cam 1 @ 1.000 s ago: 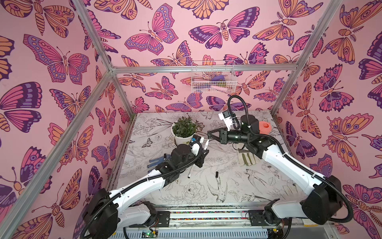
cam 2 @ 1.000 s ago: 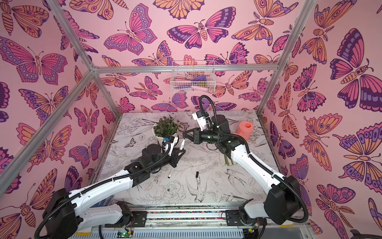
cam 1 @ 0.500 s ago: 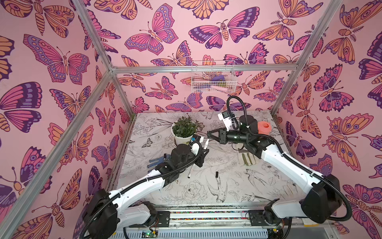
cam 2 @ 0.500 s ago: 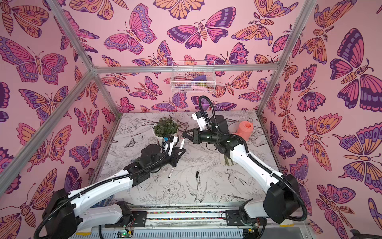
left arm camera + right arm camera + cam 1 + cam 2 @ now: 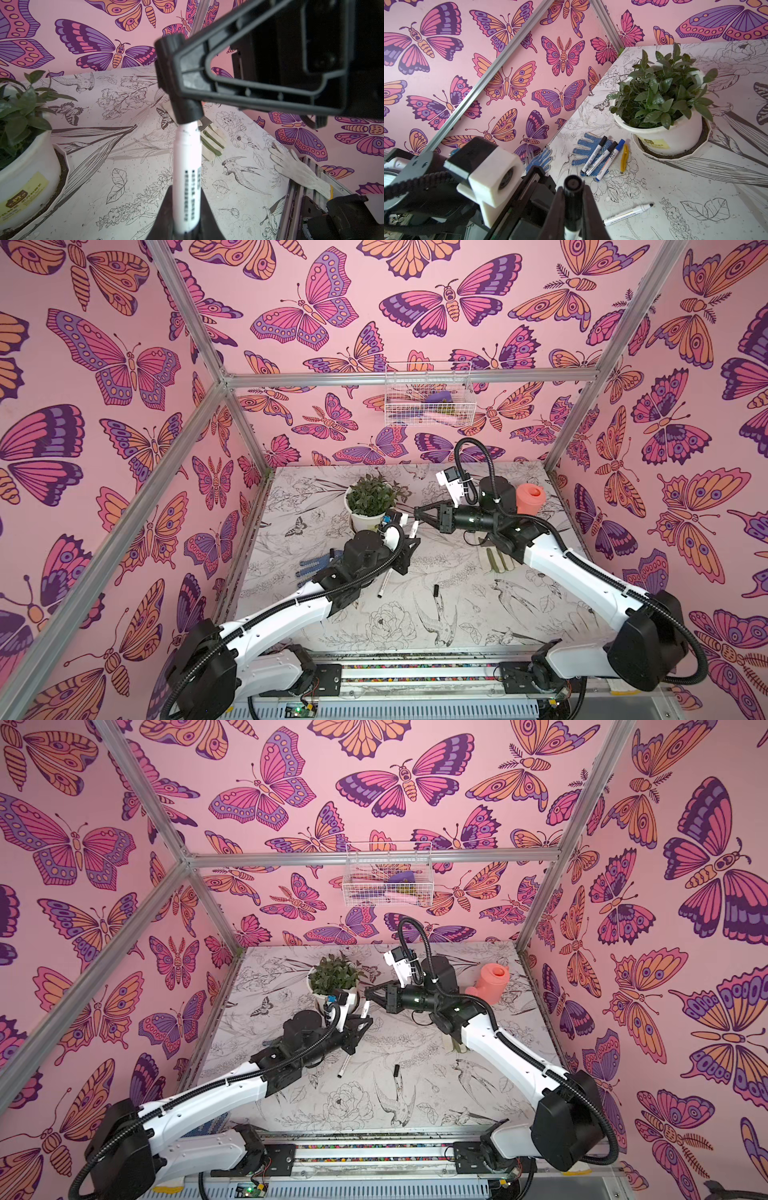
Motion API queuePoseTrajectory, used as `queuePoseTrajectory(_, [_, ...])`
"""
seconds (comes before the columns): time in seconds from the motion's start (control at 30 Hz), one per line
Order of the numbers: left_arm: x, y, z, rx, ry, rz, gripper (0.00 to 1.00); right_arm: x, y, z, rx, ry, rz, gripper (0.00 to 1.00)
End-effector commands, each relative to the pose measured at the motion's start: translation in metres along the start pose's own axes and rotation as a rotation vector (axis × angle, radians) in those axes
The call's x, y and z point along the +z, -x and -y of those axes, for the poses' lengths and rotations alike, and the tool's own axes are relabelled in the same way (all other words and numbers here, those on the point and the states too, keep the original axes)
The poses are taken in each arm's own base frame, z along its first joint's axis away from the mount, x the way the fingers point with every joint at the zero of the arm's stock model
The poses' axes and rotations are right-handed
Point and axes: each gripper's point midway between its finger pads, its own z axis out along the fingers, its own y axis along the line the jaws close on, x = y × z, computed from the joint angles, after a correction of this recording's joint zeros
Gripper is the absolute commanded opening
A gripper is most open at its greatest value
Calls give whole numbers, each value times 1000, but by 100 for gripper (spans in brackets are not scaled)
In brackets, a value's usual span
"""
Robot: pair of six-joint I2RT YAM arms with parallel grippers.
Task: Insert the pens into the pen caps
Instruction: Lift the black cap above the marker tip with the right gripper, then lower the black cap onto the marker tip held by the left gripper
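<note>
My left gripper [image 5: 186, 187] is shut on the white barrel of a pen [image 5: 187, 166], which points up. My right gripper [image 5: 573, 188] is shut on a black pen cap [image 5: 573, 195]. This cap [image 5: 184, 108] sits over the pen's tip and hides it. In both top views the two grippers [image 5: 409, 541] [image 5: 417, 512] meet above the table, in front of the plant. An uncapped pen [image 5: 384, 583] [image 5: 627, 214] and a loose black cap [image 5: 435, 590] [image 5: 396, 1070] lie on the table. Three capped pens [image 5: 600, 158], two with black caps and one with a blue cap, rest on a blue glove.
A potted plant [image 5: 370, 506] stands just behind the grippers. A pink cup [image 5: 530, 497] stands at the back right. A yellow piece [image 5: 624, 159] lies next to the capped pens. A blue glove [image 5: 316, 566] lies on the left and a white-green glove [image 5: 496, 560] under the right arm. A wire basket [image 5: 428, 393] hangs on the back wall.
My right gripper has edged the cap slightly down and left onto the pen. The left arm has hardly moved.
</note>
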Motion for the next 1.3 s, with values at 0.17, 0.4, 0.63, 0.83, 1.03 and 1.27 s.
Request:
queuePoseTrajectory(0.17, [-14, 79, -1, -42, -20, 309, 0, -8, -9, -25, -33, 79, -20, 7])
queuePoseTrajectory(0.4, [-19, 94, 3, 93, 9, 393, 0, -7, -37, -43, -117, 102, -136, 14])
queuePoseTrajectory(0.63, [-29, 100, 13, 196, 20, 498, 0, -10, -37, -48, -143, 93, -139, 31])
queuePoseTrajectory(0.83, [-25, 88, 23, 231, -1, 479, 0, -14, -26, -46, -167, 43, -95, 41])
queuePoseTrajectory(1.03, [-25, 80, 19, 236, 21, 472, 0, -26, -10, -43, -205, -25, -38, 44])
queuePoseTrajectory(1.27, [-21, 66, 20, 237, 9, 430, 0, -42, 24, -41, -238, -99, 75, 46])
